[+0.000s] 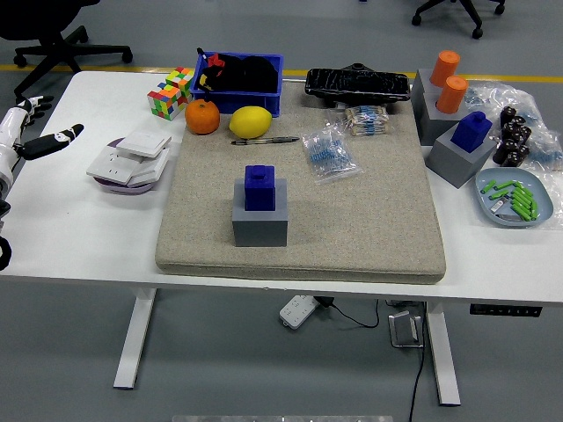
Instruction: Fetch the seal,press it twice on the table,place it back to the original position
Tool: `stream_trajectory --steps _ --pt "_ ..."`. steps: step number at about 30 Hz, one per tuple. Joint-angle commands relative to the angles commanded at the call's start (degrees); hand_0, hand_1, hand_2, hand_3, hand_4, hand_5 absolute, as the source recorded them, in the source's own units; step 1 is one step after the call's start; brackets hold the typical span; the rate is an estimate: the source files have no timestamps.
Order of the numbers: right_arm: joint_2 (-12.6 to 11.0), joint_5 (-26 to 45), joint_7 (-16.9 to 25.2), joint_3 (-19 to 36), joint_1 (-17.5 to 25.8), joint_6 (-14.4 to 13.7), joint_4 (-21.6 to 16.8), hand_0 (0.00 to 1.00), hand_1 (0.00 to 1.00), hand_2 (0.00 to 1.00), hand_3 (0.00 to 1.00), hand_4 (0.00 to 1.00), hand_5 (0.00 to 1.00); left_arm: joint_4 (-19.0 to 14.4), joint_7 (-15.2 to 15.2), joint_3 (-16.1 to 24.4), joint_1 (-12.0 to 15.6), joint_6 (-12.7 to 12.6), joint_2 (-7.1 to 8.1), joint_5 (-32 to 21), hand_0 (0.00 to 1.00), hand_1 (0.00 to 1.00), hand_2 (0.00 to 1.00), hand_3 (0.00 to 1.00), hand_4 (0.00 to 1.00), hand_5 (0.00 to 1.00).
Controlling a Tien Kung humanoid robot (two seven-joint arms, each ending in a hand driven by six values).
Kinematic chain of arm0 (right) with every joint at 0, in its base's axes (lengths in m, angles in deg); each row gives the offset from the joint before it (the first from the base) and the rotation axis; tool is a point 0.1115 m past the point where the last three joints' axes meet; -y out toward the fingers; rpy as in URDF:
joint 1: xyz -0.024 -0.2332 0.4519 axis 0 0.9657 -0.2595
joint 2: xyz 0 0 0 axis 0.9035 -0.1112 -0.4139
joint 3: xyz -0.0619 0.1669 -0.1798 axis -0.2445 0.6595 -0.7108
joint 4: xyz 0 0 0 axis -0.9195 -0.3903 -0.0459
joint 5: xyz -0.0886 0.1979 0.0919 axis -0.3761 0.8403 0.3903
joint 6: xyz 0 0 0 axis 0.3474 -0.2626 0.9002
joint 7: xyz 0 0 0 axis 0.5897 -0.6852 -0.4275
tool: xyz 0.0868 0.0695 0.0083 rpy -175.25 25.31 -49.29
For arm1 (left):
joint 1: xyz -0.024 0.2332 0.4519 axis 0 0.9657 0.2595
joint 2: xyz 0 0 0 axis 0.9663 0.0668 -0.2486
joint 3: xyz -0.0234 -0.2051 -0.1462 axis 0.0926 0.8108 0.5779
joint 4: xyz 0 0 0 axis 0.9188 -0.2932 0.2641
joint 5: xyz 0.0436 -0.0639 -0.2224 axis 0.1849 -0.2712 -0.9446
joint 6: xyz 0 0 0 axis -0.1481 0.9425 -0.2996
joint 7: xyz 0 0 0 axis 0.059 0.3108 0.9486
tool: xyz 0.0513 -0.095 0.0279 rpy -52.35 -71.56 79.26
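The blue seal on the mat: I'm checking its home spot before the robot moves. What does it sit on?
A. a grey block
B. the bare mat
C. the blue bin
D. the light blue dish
A: the blue seal stands upright on top of the grey block, near the middle of the mat.
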Motion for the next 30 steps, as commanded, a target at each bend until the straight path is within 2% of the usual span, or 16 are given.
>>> stream_trajectory --steps 30 --pt "-0.16 -0.39 0.0 0.88 0.31 -0.16 -0.06 0.735 0.684 0.653 0.622 0.726 0.518 0.68 0.12 0.0 -0.3 -0.11 -0.21 -0.27 0.896 0.892 0.881 0.883 0.836 0.441"
